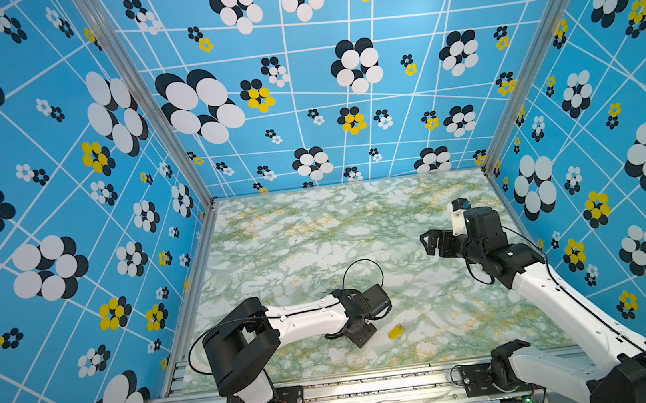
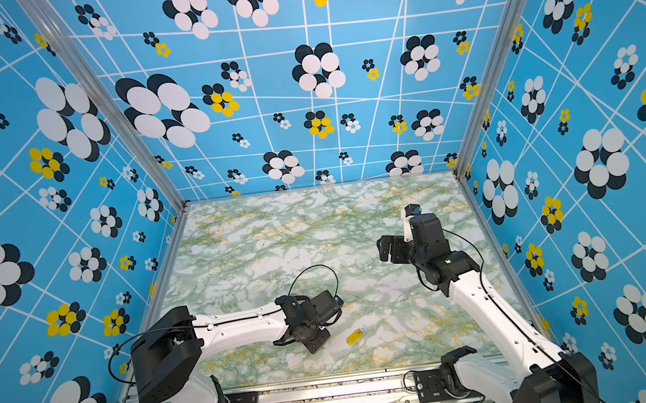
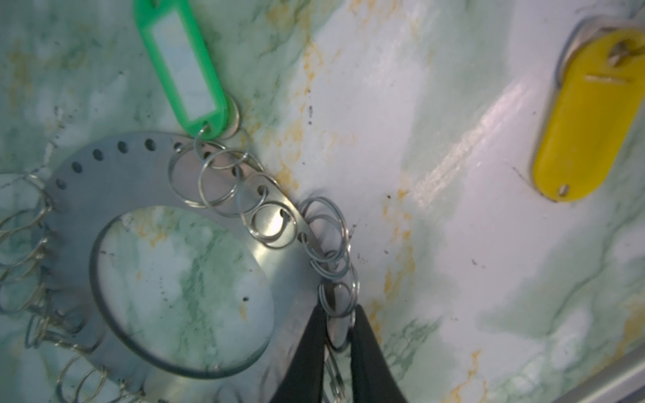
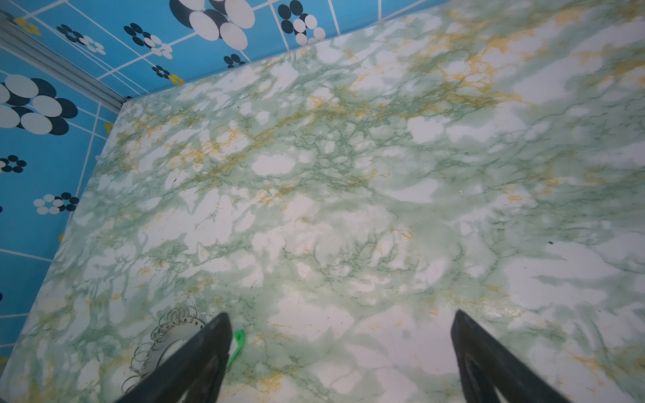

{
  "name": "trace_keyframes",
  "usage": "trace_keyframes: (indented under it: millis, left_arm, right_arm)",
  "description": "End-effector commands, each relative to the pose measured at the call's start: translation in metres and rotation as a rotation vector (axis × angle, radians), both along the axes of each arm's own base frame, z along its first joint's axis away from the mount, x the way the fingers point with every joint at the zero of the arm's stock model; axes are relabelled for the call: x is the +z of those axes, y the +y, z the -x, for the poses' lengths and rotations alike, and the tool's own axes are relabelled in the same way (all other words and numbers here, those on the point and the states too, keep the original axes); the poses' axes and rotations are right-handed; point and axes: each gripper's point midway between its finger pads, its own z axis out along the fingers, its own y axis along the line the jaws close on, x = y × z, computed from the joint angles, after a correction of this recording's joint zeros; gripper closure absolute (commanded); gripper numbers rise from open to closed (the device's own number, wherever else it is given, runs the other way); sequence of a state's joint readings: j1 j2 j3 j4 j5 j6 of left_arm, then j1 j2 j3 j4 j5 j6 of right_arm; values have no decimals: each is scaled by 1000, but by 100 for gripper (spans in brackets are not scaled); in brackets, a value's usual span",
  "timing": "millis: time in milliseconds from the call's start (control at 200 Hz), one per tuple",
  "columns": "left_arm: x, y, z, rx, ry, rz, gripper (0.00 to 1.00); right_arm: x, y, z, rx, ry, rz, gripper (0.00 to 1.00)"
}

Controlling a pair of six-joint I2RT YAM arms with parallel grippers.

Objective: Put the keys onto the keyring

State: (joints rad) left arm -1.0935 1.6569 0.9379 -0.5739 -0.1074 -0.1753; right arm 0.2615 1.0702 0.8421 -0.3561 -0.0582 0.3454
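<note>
Left wrist view showed the left end effector (image 3: 340,324) clenched on a small wire loop (image 3: 336,303) at the rim of the grey keyring (image 3: 104,195), its two black fingers (image 3: 314,349) almost meeting around it. The keyring lay flat on the marbled worktop (image 3: 436,139), spreading away from that end effector to one side. The green key tag (image 3: 181,66) sat beyond the ring's far edge, its own loop apparently overlapping the ring's loops, though blur left it unclear whether it was threaded on. The yellow key tag (image 3: 586,115) lay apart from the ring, well off to the other side of the fingers. In both top views it rested just beside the left end effector (image 1: 361,338) (image 2: 315,343), towards the right arm. The right end effector (image 4: 340,356) hung released, jaws wide, well away from the yellow key tag (image 1: 396,331) (image 2: 354,337).
</note>
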Motion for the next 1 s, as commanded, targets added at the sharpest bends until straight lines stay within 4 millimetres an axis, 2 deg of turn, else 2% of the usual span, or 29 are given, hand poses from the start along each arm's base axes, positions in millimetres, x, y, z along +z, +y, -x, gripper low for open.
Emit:
trace_keyframes:
  millis: [0,125,275,450,545,665,820,905,994]
  left_arm:
    - [-2,3,4,-8,1,-28,98]
    - [14,7,1,-10,-39,-13,100]
    - [46,11,-4,-54,-123,46,100]
    - [99,2,-8,-194,-252,191,100]
    - [131,-4,-10,-296,-339,272,100]
    - [169,-11,-13,-413,-440,372,100]
    - [214,-24,-6,-551,-521,522,100]
    - [230,-28,-3,-606,-546,557,100]
    - [241,-32,3,-660,-555,585,100]
  right_arm:
    - [7,-1,0,-5,-24,6,1]
    - [7,3,-2,9,-26,-2,1]
    - [1,18,-3,77,-22,-44,1]
    - [6,58,7,267,-69,-71,1]
    - [20,86,19,406,-139,-97,1]
    - [42,112,34,534,-255,-117,1]
    - [77,132,61,696,-400,-184,1]
    - [95,138,79,785,-458,-215,3]
    - [112,145,107,913,-515,-262,5]
